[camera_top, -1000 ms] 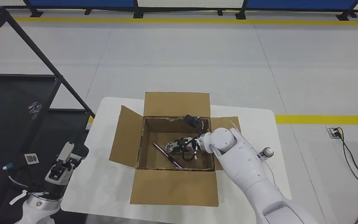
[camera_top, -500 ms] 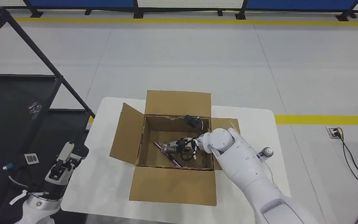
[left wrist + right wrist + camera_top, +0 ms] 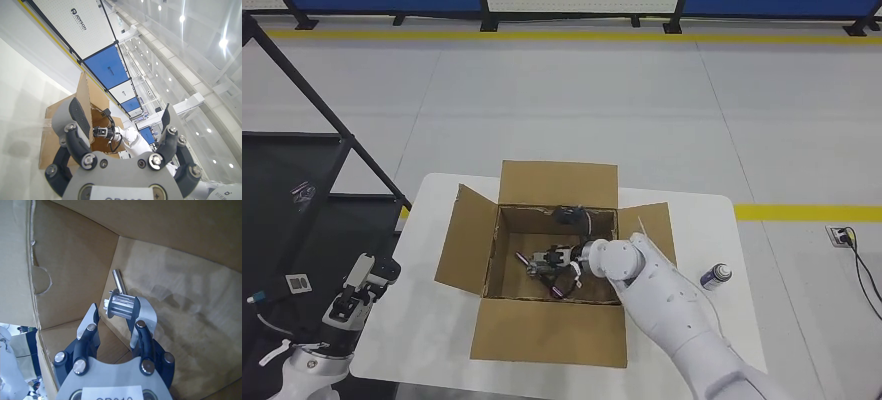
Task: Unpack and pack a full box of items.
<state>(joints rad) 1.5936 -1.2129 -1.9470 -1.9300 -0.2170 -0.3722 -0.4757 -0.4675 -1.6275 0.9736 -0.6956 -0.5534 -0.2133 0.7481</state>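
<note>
Brown cardboard all round me: the box [image 3: 170, 234] walls are matt and a little fibrous, and the flap edges are torn rough with the corrugation showing. At my right pincer [image 3: 115, 308] there's a metal part [image 3: 121, 308], ribbed, bright and polished, catching the light. The rod [image 3: 118, 281] beside it is smooth and near mirror-like. My own fingers [image 3: 145, 311] are brushed grey metal with a dull sheen, on glossy black plastic links with shiny screw heads. On my left pincer [image 3: 121, 108] the pads [image 3: 80, 117] are black rubber, finely textured and matt. The table [image 3: 442, 330] is smooth and white, with a faint sheen.
</note>
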